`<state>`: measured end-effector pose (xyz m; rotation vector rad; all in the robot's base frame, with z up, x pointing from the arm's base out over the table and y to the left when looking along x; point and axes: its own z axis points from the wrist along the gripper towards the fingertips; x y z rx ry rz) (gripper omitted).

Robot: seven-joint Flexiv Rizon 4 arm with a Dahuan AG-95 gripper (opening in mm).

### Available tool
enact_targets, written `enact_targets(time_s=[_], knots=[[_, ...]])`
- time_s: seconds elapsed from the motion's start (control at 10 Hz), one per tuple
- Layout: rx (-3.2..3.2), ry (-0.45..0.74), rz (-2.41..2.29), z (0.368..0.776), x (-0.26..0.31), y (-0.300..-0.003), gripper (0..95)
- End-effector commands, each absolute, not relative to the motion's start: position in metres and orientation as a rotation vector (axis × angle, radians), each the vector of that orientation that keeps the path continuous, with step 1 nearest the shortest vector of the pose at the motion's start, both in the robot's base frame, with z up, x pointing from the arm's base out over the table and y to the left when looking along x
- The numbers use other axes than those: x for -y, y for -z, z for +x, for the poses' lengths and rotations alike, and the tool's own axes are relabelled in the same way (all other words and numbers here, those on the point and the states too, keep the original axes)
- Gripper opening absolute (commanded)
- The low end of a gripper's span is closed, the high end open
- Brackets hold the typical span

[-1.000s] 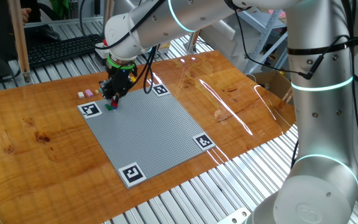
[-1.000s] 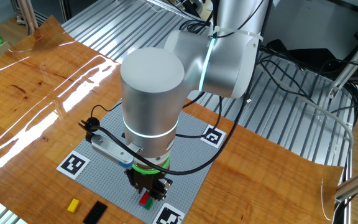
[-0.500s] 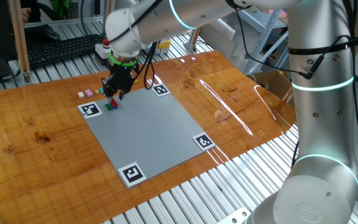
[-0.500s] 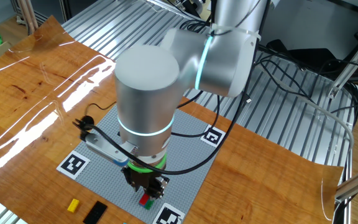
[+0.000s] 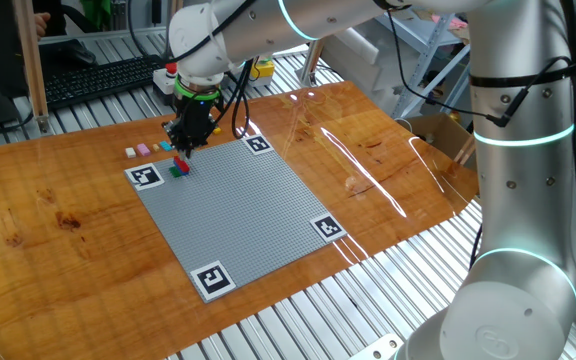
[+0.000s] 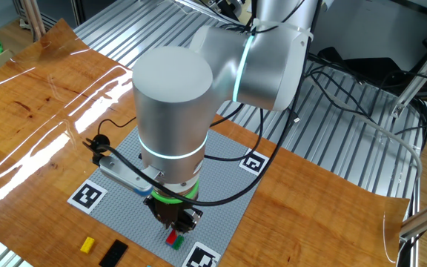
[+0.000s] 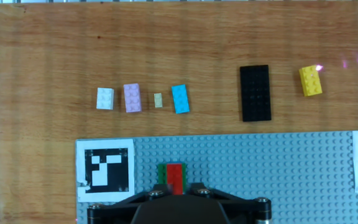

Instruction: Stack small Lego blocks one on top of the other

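Observation:
A red brick sits stacked on a blue brick, with a green brick [image 7: 174, 176] below, on the grey baseplate [image 7: 278, 168], next to a corner marker. The stack also shows in one fixed view [image 5: 179, 167] and in the other fixed view [image 6: 173, 238]. My gripper [image 5: 184, 143] hangs just above the stack, apart from it, open and empty; it also shows in the other fixed view [image 6: 173, 221]. On the wood beyond the plate lie a white brick [image 7: 105, 98], a pink brick [image 7: 132, 98], a tiny tan piece [image 7: 158, 100], a blue brick [image 7: 180, 99], a black brick [image 7: 255, 93] and a yellow brick [image 7: 310, 81].
Black-and-white markers [image 5: 212, 279] sit at the baseplate's corners. The arm's big elbow [image 6: 173, 111] hides much of the plate in the other fixed view. A keyboard [image 5: 98, 78] lies beyond the table's far edge.
My gripper has risen off the red, blue and green stack and drifted slightly back. The stack has stayed on the baseplate.

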<state>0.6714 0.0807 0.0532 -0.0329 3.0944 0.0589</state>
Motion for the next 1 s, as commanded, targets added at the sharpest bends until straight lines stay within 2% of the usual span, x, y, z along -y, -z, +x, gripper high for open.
enact_targets(time_s=[0.1,0.8,1.0], knots=[[-3.098,-0.058,-0.034,0.672,-0.081,-0.054,0.0],[-3.108,-0.055,-0.026,0.670,-0.081,-0.059,0.0],[-3.095,-0.067,-0.019,0.671,-0.081,-0.044,0.0]])
